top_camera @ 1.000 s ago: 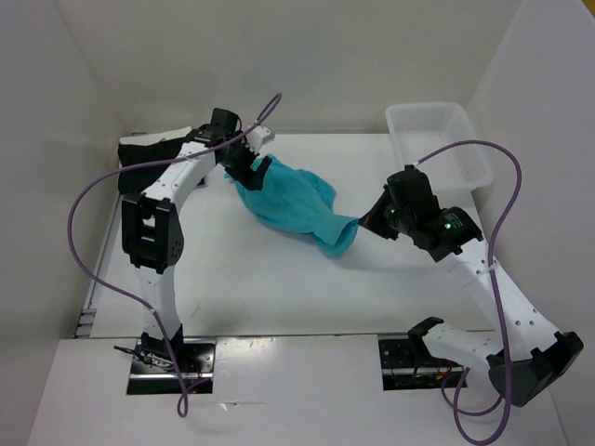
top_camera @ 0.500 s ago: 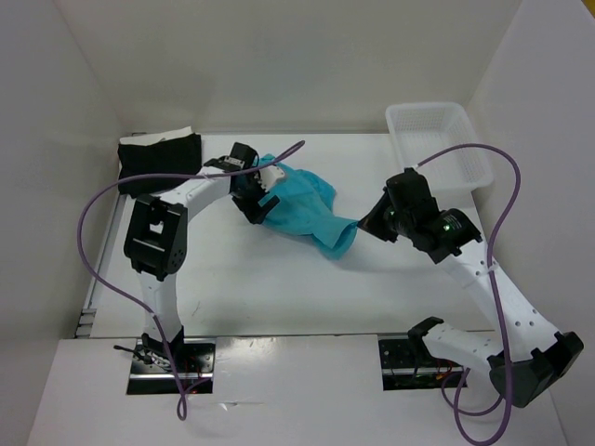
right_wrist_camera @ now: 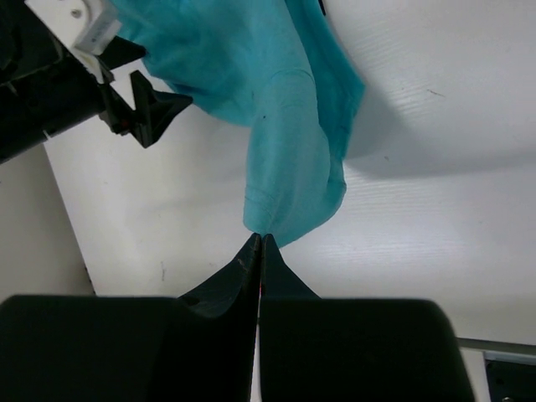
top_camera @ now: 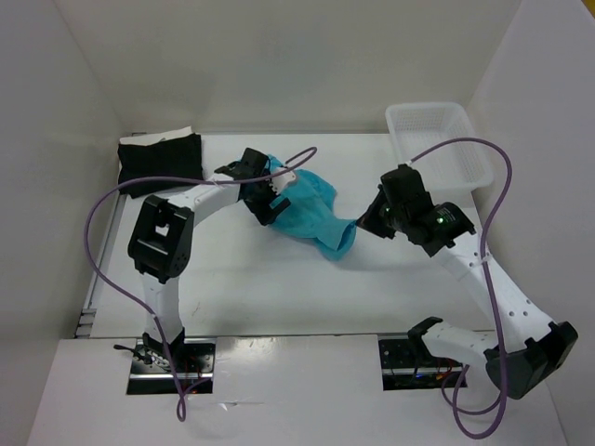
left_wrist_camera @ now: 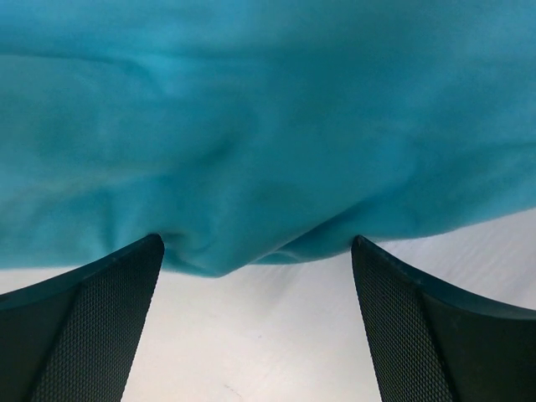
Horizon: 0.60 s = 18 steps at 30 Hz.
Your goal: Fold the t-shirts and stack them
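One black shirt [top_camera: 160, 160]: folded, upper left of tabletop [top_camera: 279, 279].
Left gripper [top_camera: 268, 210]: jaws spread wide, at left edge of teal shirt [top_camera: 307, 209].
Teal shirt: crumpled, centre frame, between both grippers.
Right gripper [top_camera: 363, 224]: pinched tight on its right tip.
White basket [top_camera: 424, 107]: upper right.

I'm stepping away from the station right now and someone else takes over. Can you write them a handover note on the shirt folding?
The left pincer is open, its fingers either side of an edge of the teal t-shirt, not gripping.
The right pincer is shut on the shirt's narrow end.
The teal t-shirt lies crumpled mid-table. A folded black shirt sits at the far left corner, and a white basket at the far right.
Done: the black one looks folded.
Left: fold the teal one and stack it on the black.
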Available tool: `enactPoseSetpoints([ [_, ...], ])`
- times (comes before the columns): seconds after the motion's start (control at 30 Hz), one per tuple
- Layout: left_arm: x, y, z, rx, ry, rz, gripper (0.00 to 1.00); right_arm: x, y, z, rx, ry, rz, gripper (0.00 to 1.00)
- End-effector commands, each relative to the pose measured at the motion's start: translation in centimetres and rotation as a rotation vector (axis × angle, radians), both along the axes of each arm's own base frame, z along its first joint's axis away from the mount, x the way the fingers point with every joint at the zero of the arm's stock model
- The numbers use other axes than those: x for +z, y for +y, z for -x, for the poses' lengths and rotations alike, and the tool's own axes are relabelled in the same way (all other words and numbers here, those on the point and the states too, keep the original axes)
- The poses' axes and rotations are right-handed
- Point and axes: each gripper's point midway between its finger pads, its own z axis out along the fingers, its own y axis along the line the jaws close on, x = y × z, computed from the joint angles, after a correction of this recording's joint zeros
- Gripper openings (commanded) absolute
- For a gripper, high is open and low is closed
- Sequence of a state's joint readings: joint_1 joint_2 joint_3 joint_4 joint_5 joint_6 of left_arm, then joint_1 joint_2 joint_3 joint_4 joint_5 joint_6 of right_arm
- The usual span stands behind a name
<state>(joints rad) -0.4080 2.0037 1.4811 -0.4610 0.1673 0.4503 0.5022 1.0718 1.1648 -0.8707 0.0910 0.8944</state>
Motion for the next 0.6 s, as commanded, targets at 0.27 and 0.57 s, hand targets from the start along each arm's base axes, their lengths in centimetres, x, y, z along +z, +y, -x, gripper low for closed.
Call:
enactPoseSetpoints([
  [0.27, 6.6, 4.4, -1.9, 0.141, -0.171, -0.043, 0.99, 5.4, -1.9, -6.6, 0.034, -0.164, 0.135, 0.00],
  [0.57, 6.0, 9.4, -10.1, 0.428, -0.071, 0.154, 0.99, 6.5, -8.3, -8.6, -0.059, -0.145, 0.288, 0.00],
])
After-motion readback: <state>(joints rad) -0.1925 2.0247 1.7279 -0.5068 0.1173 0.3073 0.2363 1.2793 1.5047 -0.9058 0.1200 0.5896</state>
